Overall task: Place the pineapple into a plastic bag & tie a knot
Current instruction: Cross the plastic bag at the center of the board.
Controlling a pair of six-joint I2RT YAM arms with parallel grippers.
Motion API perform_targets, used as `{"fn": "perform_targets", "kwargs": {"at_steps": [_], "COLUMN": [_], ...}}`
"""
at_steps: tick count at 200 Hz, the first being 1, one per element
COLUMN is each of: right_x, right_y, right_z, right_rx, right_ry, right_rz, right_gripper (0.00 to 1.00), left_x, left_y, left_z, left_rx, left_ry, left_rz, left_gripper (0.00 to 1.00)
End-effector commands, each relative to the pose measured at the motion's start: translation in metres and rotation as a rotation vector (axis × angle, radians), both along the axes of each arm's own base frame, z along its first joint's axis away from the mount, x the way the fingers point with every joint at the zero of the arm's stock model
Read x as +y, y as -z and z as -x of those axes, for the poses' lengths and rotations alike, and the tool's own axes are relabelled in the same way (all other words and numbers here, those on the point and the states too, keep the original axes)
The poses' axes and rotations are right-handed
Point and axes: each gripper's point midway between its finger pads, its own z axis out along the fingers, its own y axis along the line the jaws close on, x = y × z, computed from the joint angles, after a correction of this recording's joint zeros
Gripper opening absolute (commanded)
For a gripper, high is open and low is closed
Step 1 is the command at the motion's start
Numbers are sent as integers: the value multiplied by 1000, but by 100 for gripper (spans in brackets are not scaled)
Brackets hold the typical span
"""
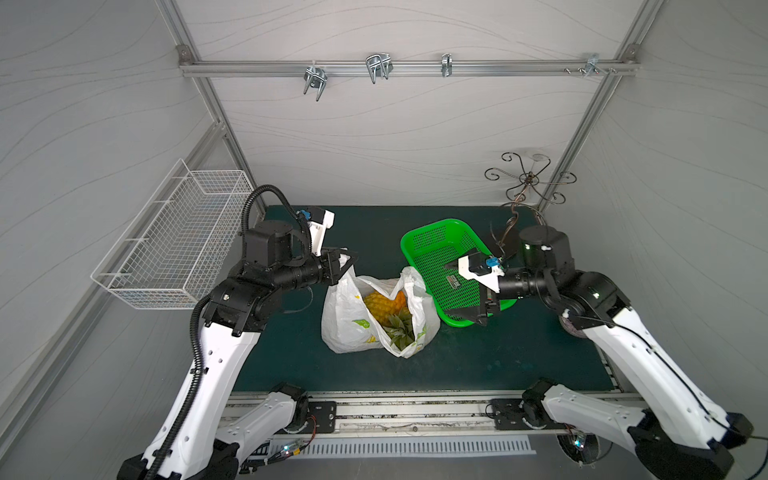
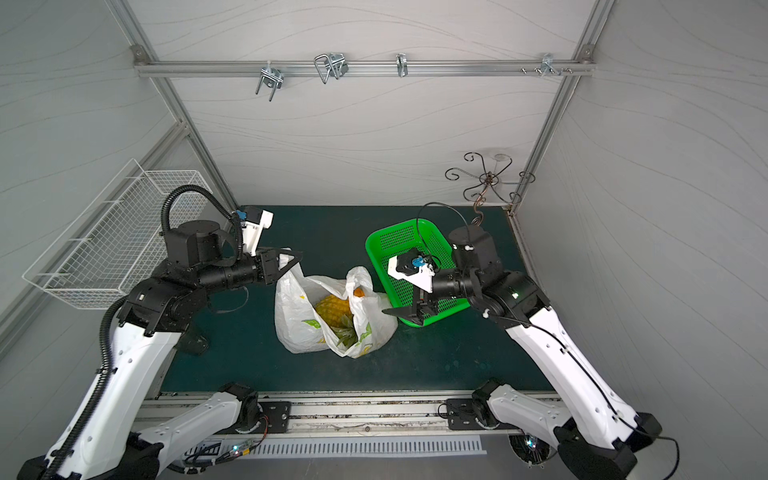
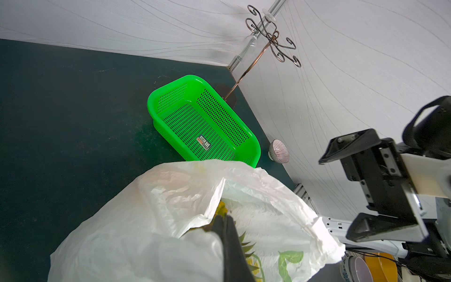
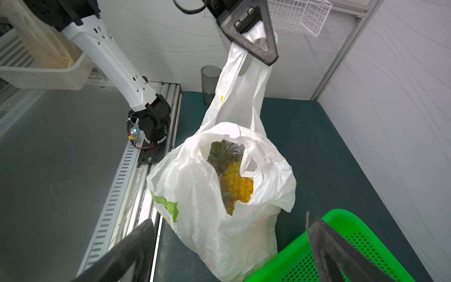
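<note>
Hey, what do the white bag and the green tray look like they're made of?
Bag: likely thin plastic film, white, translucent and crinkly, sagging in soft folds. Tray: probably rigid moulded plastic, glossy bright green, with rows of small holes.

Tray sticker: no legible text

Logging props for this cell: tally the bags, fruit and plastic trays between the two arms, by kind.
Thin translucent white plastic bag, green leaf print: 1
Yellow pineapple with green crown, inside the bag: 1
Bright green perforated plastic tray: 1
Total: 3
</note>
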Motion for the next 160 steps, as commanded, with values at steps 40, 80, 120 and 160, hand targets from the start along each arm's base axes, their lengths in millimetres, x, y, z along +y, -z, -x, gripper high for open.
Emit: {"fn": "perform_targets", "kwargs": {"at_steps": [40,80,120,160], "right_x": [46,71,93,106], "right_y": [-13,-7,6,-1], "right_z": [35,40,15,1], "right_rx": [-29,-19,-98,-107], "right_ry": [-365,-423,-348,-270], "right_rz": [-93,-103,-76,-66], "right_gripper": [99,99,99,99], "left_x": [-4,-6,-7,-7], "left_y": [-14,-14,-14,-17], "left_z": [-3,-4,-4,-2], "left_rx": [-51,-47,-40,-44], "left_ry": [31,40,51,52], "left_rz": [12,13,15,17], "left_gripper": [0,0,0,0]}}
